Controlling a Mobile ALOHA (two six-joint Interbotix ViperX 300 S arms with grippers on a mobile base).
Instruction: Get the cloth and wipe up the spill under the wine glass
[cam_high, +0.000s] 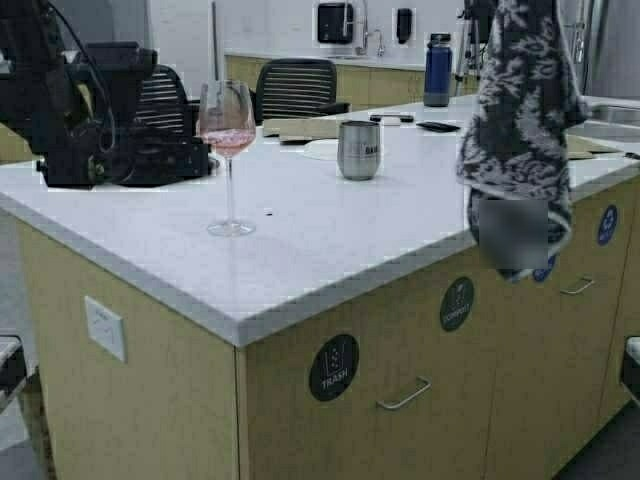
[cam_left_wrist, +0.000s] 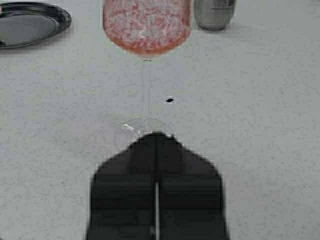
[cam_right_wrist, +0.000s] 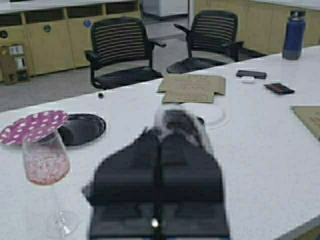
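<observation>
The wine glass (cam_high: 228, 128) stands upright on the white counter (cam_high: 330, 260) with pink-red liquid in its bowl. It also shows in the left wrist view (cam_left_wrist: 146, 30) and the right wrist view (cam_right_wrist: 45, 165). The dark floral cloth (cam_high: 520, 120) hangs high over the counter's right side. My right gripper (cam_right_wrist: 160, 132) is shut on the cloth's top (cam_right_wrist: 181, 122); it is out of the high view. My left gripper (cam_high: 195, 158) is shut and empty, low over the counter behind and left of the glass, its tips (cam_left_wrist: 156, 136) pointing at the glass foot (cam_left_wrist: 131, 131). No spill shows.
A steel tumbler (cam_high: 359, 150) stands behind and right of the glass. A dark speck (cam_left_wrist: 169, 100) lies near the foot. A black plate (cam_right_wrist: 80, 127), a dotted purple plate (cam_right_wrist: 32, 125), a white plate (cam_right_wrist: 212, 114), cardboard (cam_right_wrist: 192, 89) and a blue bottle (cam_high: 437, 70) sit farther back. Office chairs (cam_high: 295, 88) stand beyond.
</observation>
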